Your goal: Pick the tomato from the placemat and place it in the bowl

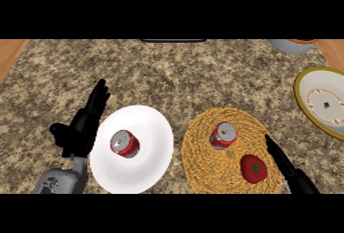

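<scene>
A red tomato (254, 168) with a green stem lies on the round woven placemat (205, 157), near its lower right. A red can (223, 136) stands on the same mat, above and left of the tomato. The white bowl (149, 123) sits left of the mat with another red can (124, 143) inside it. My right hand (282, 159) comes in from the lower right, fingers straight, just right of the tomato and holding nothing. At the left, beside the bowl, my left hand (86, 123) rests open with fingers up.
A yellow-rimmed plate (304, 91) sits at the right edge. A grey pot (290, 46) stands at the far right corner and a dark object (173, 40) at the far edge. Wood strips (10, 52) border the granite counter.
</scene>
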`<state>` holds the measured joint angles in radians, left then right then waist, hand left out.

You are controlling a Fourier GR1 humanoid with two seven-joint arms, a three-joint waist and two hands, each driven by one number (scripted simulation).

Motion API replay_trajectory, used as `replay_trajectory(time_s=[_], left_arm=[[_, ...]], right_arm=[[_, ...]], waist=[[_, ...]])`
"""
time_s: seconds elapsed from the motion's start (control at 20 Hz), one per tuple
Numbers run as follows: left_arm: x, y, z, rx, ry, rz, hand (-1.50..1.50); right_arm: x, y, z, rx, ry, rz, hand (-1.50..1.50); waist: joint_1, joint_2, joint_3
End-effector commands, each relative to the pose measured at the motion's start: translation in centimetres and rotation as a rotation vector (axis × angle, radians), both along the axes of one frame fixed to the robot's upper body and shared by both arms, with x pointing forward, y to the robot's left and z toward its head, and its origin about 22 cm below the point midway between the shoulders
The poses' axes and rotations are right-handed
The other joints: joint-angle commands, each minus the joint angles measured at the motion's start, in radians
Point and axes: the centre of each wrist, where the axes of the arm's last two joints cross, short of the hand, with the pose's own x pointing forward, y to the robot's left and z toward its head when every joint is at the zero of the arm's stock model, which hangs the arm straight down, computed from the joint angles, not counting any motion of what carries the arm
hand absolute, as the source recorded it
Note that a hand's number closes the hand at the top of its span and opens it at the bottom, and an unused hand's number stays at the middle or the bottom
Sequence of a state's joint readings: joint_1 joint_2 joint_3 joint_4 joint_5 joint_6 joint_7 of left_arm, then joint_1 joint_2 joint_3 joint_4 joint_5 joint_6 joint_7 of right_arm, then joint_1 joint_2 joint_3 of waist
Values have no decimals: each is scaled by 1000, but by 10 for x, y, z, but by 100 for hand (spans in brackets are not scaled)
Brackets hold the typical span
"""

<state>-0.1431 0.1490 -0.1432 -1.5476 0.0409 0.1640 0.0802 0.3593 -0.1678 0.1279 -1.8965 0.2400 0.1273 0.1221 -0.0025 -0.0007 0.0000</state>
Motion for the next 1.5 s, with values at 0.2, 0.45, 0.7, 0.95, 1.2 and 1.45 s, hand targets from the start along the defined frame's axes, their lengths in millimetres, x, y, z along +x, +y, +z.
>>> replay_trajectory(time_s=[0.2, 0.45, 0.7, 0.95, 1.2, 1.45], left_arm=[[-1, 5, 5, 7, 18, -14, 0], [5, 0, -3, -11, 16, -21, 0], [9, 4, 6, 9, -4, 5, 0], [-4, -3, 7, -2, 4, 0, 0], [9, 13, -2, 6, 7, -8, 0], [2, 4, 1, 2, 3, 14, 0]], right_arm=[[14, 0, -11, -151, 21, -75, -150], [27, -1, -41, -220, 50, -27, -150], [28, 3, -27, -205, 44, 56, 150], [34, 26, -43, -320, -32, 209, 150], [12, -7, -55, -240, -31, 294, 150], [-3, -93, -13, -145, -81, 656, 150]], waist=[[2, 0, 0], [2, 1, 0], [0, 0, 0], [5, 0, 0], [-1, 1, 0], [-19, -4, 2]])
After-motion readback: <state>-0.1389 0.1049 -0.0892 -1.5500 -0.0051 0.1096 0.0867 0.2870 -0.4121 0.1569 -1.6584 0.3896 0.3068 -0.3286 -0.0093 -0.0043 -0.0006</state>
